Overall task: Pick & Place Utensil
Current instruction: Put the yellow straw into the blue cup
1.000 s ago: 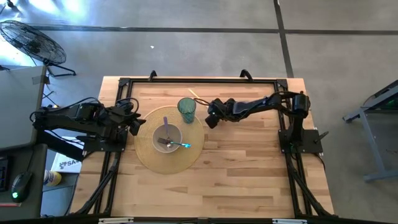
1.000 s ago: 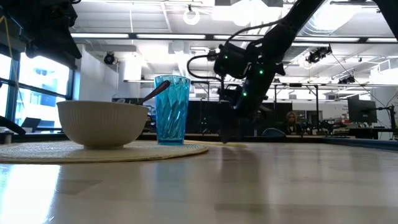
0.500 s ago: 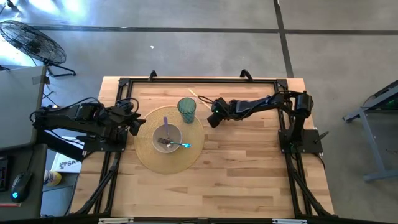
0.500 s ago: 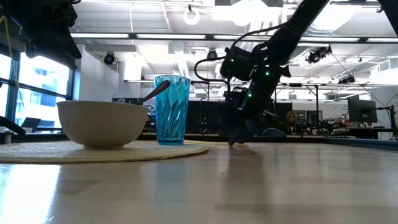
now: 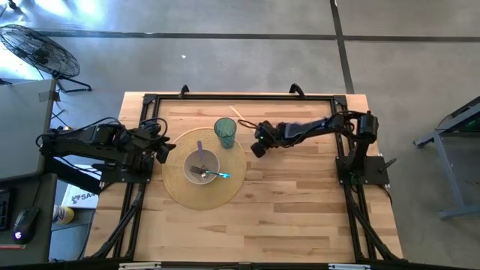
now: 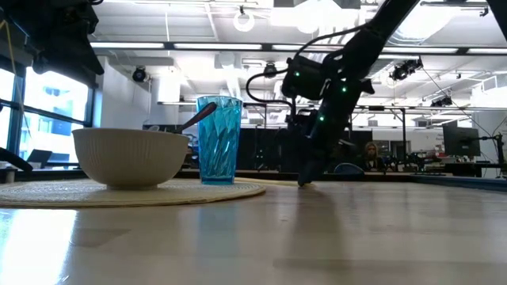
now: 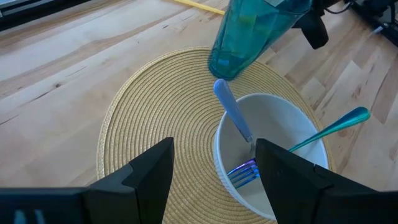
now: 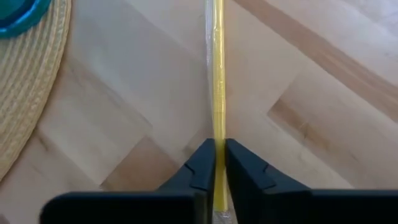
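A thin yellow stick (image 8: 217,68) lies flat on the wooden table, just right of the teal cup (image 5: 225,132); it shows in the high view too, the stick (image 5: 240,116). My right gripper (image 8: 215,163) stands with its fingertips down at the table (image 6: 306,180) and is shut on the stick's near end. My left gripper (image 7: 214,186) hovers open over the left edge of the round woven placemat (image 5: 178,187). A white bowl (image 7: 273,155) on the mat holds a lavender-handled utensil (image 7: 231,112) and a teal-handled fork (image 7: 329,127). My right gripper pinches the yellow stick (image 8: 217,127) between its two fingers, close to the stick's end nearest the arm. The fingers come from above, slanting down, one on each long side. The stick lies flat on the table and runs away from the fingers toward the far left.
The teal cup (image 6: 218,141) stands on the mat's far edge, close to my right gripper. A black frame (image 5: 240,96) runs along the table's far and side edges. Bare wood (image 5: 292,202) stretches over the near and right parts of the table.
My right gripper has shifted a little toward the table's right edge, come down until its fingertips reach the tabletop, and drawn its fingers together on the yellow stick. The stick has stayed on the table.
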`<state>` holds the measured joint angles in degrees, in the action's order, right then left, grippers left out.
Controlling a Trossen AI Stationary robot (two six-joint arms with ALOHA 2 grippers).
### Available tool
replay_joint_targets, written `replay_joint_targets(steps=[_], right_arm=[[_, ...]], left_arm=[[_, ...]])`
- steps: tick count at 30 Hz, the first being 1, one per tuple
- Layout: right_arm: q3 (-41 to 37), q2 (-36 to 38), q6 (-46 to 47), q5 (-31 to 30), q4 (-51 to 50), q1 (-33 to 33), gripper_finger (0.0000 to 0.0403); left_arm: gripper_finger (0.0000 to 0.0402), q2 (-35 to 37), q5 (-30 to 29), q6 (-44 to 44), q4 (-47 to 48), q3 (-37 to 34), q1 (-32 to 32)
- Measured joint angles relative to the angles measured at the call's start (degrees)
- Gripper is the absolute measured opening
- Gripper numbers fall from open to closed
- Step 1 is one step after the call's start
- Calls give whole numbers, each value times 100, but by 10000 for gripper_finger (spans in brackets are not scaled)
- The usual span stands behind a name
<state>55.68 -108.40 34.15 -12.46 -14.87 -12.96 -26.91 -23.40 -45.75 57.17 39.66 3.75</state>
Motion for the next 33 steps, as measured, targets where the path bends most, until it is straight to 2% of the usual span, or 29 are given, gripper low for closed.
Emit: replay_joint_targets(steps=[4, 10, 20, 23, 28, 33], right_arm=[[-10, 52, 73, -43, -99, 147, 6], [-69, 582, 224, -119, -836, 490, 6], [-57, 2147, -87, -1598, -2138, 1150, 1], [-46, 2556, -709, -2010, -2362, 1308, 2], [-43, 3021, -2286, -2788, -2379, 1569, 2], [-37, 3259, -4774, -3620, -2296, 1780, 1]], left_arm=[[223, 1, 0, 0, 2, 0, 1], [223, 1, 0, 0, 2, 0, 2], [223, -1, -1, 0, 1, 0, 0], [223, 1, 0, 0, 1, 0, 1], [223, 0, -2, 0, 0, 0, 0], [223, 0, 0, 2, 1, 0, 1]])
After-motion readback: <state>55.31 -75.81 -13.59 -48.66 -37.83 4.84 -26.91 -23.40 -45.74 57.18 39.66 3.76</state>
